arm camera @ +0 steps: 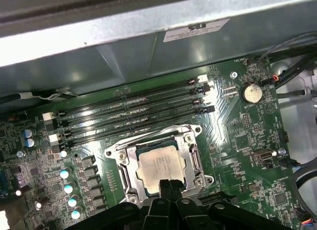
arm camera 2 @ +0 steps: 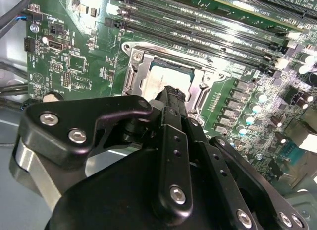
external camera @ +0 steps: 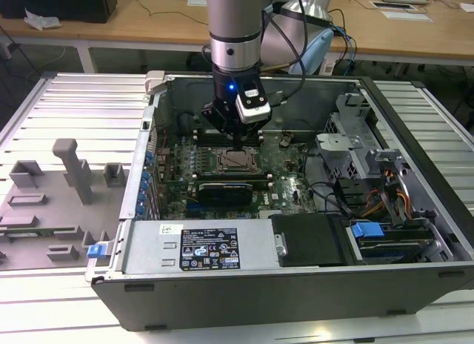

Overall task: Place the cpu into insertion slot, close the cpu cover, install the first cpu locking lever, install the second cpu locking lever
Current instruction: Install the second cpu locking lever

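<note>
Here the cpu [arm camera: 159, 166] lies seated in the insertion slot [arm camera: 130, 183], with the cpu cover [arm camera: 192, 151] down around it, its window framing the silver top. The gripper [arm camera: 168, 186] hangs over the cpu, fingers [arm camera 2: 173, 98] together, holding nothing. Memory slots [arm camera: 133, 113] run just beyond the socket on the green motherboard [arm camera: 237, 141].

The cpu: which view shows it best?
The first wrist view: the cpu lies mostly bare inside its silver frame. In the second wrist view the hand covers part of it; the exterior view shows it small under the arm.
</note>
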{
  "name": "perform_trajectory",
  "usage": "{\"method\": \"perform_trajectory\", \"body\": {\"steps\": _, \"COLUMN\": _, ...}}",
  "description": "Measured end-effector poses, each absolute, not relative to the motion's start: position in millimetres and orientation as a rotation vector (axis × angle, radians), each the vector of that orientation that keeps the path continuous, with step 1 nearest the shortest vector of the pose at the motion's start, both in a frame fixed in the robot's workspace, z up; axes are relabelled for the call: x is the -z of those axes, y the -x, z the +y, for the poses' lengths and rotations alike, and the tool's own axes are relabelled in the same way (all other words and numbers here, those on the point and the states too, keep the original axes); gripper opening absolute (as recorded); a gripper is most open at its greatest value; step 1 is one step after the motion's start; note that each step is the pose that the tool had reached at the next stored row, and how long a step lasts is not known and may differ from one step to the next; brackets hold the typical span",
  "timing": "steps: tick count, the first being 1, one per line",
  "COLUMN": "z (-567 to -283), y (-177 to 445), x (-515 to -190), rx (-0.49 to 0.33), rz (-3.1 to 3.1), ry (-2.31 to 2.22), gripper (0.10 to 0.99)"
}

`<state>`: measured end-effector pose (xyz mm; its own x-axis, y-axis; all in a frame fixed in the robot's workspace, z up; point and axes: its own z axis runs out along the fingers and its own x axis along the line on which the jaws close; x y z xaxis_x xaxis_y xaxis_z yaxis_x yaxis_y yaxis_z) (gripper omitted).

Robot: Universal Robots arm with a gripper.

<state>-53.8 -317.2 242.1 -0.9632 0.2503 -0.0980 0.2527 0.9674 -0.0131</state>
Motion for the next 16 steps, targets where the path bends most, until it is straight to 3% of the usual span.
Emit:
{"method": "perform_trajectory", "body": {"steps": 8, "z": -349, "y": 54, "x": -242, "rx": 0.035, "rz": 3.021, "ry": -0.387, "gripper": 0.106}}
{"method": "perform_trajectory", "body": {"steps": 16, "z": -363, "y": 64, "x": -232, "rx": -0.067, "rz": 3.035, "ry": -0.341, "gripper": 0.106}}
